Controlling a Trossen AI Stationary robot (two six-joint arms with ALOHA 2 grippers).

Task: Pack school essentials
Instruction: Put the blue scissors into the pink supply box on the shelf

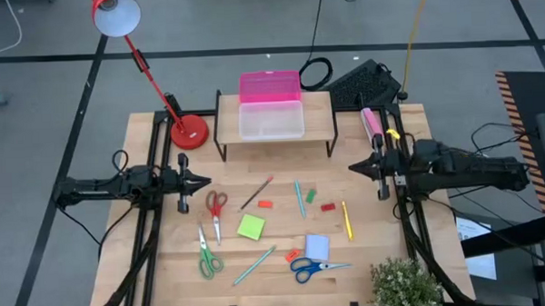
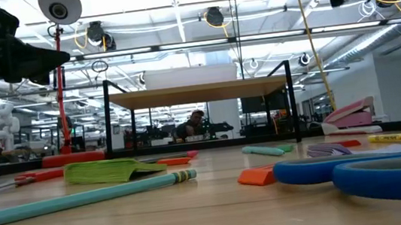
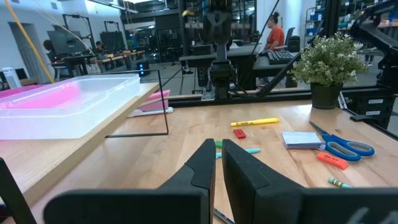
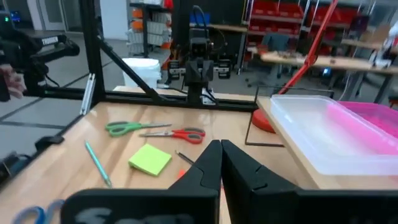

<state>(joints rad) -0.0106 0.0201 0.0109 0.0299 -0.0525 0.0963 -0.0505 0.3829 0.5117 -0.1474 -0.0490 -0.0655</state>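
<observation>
The school essentials lie loose on the wooden table between my two arms. They include red scissors (image 1: 216, 208), green scissors (image 1: 207, 255), blue scissors (image 1: 315, 269), a green sticky pad (image 1: 251, 227), a lavender pad (image 1: 318, 248), a teal pencil (image 1: 255, 264), a teal pen (image 1: 299, 197), a yellow pen (image 1: 347, 219), a reddish pencil (image 1: 257, 193) and small erasers (image 1: 328, 206). My left gripper (image 1: 201, 183) hovers shut at the table's left, pointing right. My right gripper (image 1: 353, 168) hovers shut at the table's right, pointing left. Neither holds anything.
A clear box with a pink lid (image 1: 271, 117) sits on a wooden riser (image 1: 319, 124) at the far middle. A red desk lamp (image 1: 188, 131) stands far left. A pink oblong object (image 1: 371, 122) lies far right, and a potted plant (image 1: 404, 285) stands near right.
</observation>
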